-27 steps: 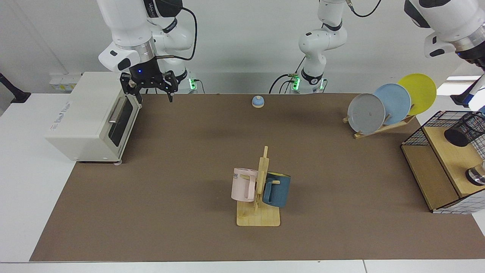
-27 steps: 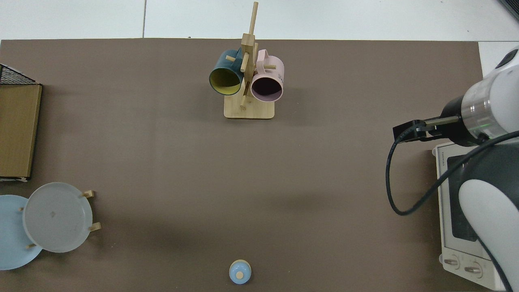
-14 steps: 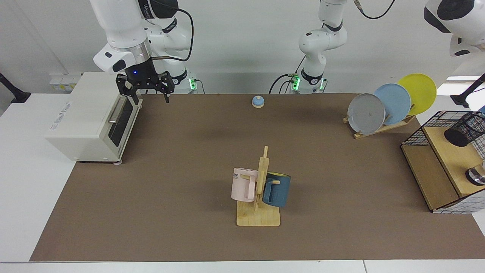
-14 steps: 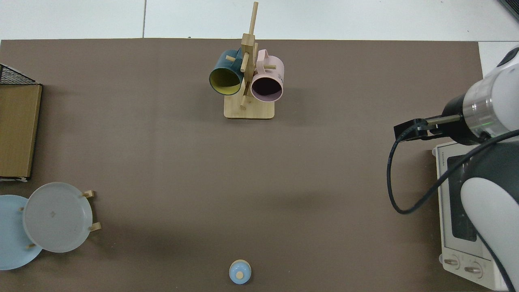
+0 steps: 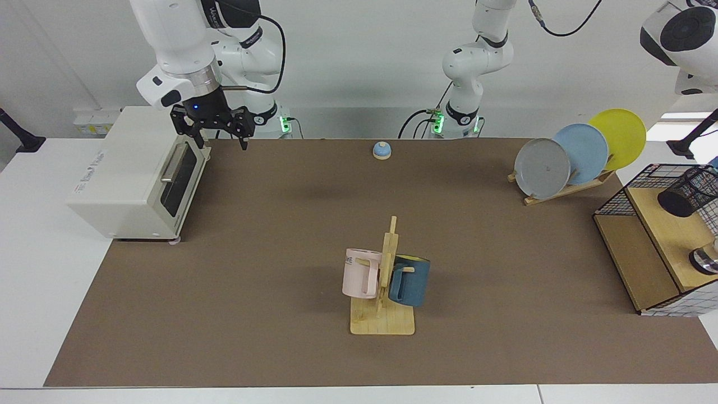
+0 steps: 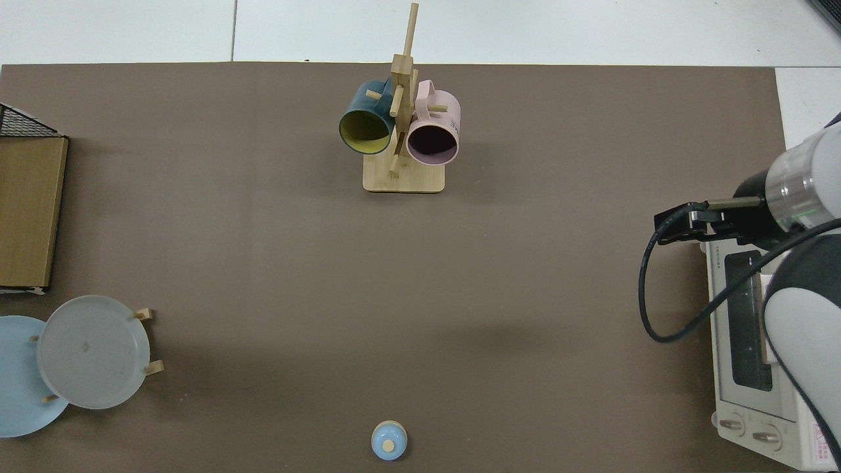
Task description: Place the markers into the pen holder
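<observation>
My right gripper (image 5: 213, 130) hangs with its fingers apart and empty above the toaster oven's (image 5: 132, 174) door edge; this arm waits. My left gripper is out of view; only part of its arm (image 5: 681, 33) shows at the facing view's upper right. The pen holder (image 5: 689, 192) stands upright on the wire rack's (image 5: 645, 264) wooden shelf. A blue tip at that view's right edge may be another marker; I cannot confirm it. I judge the step as the approach; next, what my left gripper holds, likely a marker, must be placed in the pen holder.
</observation>
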Controlling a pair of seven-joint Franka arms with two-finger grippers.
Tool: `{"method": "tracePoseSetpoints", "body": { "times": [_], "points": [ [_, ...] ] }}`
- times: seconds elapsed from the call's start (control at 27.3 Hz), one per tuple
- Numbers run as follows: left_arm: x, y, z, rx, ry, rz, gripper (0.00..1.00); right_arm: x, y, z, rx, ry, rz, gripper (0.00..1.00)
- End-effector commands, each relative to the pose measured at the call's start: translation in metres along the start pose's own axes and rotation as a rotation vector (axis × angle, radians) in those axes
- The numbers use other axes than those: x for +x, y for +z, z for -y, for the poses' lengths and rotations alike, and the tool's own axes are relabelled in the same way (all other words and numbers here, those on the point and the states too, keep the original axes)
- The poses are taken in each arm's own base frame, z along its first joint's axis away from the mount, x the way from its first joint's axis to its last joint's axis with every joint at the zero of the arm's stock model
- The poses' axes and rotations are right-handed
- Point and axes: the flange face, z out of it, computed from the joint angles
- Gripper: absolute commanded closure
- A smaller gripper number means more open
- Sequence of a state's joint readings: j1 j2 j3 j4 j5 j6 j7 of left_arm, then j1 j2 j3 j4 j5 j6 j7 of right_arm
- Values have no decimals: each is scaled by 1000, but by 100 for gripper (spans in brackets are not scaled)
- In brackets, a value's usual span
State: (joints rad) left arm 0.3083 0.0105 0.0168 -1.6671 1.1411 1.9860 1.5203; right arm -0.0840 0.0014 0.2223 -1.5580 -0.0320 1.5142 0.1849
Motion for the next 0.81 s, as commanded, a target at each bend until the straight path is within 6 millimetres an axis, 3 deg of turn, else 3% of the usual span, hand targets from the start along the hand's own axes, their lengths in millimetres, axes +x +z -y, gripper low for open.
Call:
{"method": "tracePoseSetpoints", "body": {
  "times": [0.0,0.26,0.77],
  "points": [
    [-4,19,-1,2,67,-7,100,-10,2,-2,12,61,17,0],
    [21,35,3,-15,96,-73,100,-9,-1,4,17,46,-3,0],
    [37,39,2,-13,177,-162,100,-8,-1,-1,17,55,-4,0]
  ]
}}
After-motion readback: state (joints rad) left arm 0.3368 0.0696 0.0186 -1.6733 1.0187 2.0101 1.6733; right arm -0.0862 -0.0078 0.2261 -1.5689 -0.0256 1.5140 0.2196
